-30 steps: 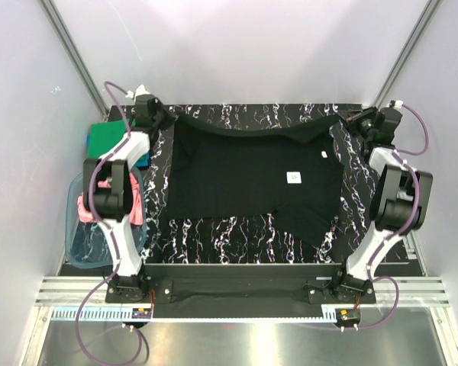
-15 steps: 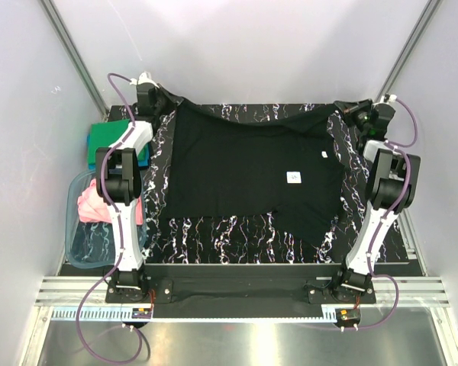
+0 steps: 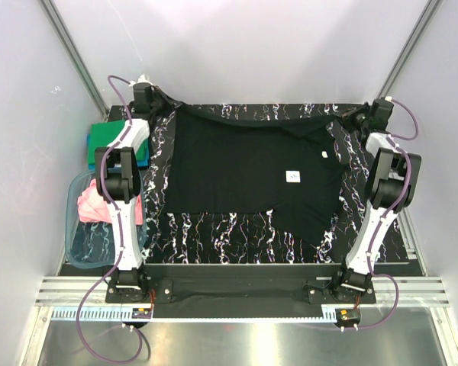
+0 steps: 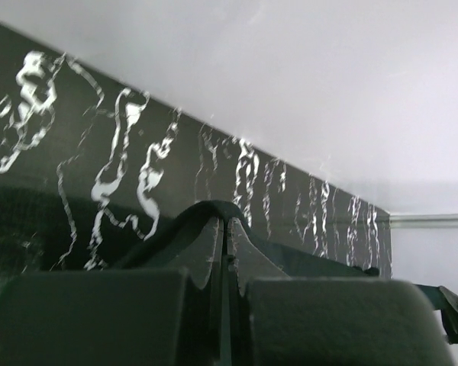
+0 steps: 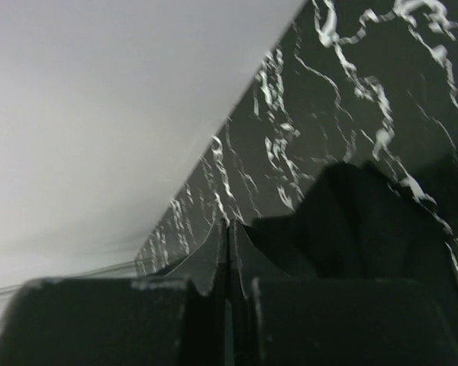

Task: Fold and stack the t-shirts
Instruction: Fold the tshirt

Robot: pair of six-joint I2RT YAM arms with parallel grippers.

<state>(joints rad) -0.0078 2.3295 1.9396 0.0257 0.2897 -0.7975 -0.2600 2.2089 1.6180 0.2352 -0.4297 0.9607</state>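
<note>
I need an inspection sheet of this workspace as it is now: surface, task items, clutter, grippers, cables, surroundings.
Surface: black marbled table, partly covered by cloth.
Job's things: black t-shirt spread out, white label up, far edge lifted at both corners; green t-shirt folded at far left; pink t-shirt in the tub.
Clutter: clear blue plastic tub at the left edge.
Grippers: left gripper and right gripper, both with jaws shut on the black t-shirt's far edge.
Cables: purple cables loop at wrists and bases.
Surroundings: white walls, metal frame rails.
</note>
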